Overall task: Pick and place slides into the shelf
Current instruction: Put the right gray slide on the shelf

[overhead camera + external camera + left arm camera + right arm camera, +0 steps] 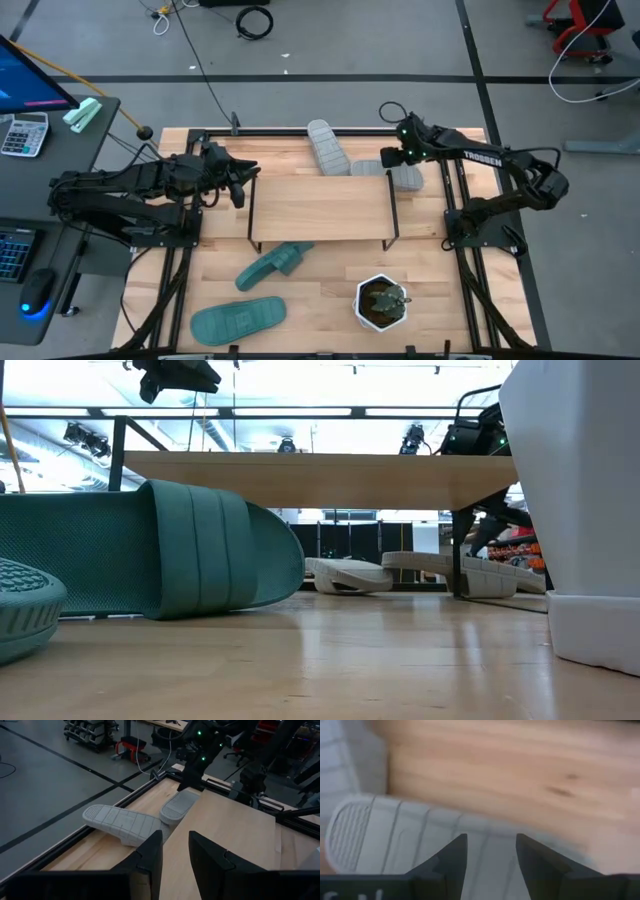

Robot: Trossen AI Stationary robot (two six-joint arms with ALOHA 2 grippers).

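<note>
Surface: wooden tabletop [330,290] inside a black frame, grey floor around it.
Shelf: low rack [320,208] at the table's middle, board top bare.
Grey slides: one [327,146] lies sole-up past the shelf's far edge; the other [398,175] sits beside it at the far right corner.
Green slides: one [275,265] just in front of the shelf, one [238,319] nearer the front edge.
Plant pot: white pot [382,303], front right.
Right gripper [392,158]: over the second grey slide, jaws parted, gripping nothing visible.
Left gripper [243,186]: at the shelf's left end, fingers slightly apart, empty.
</note>
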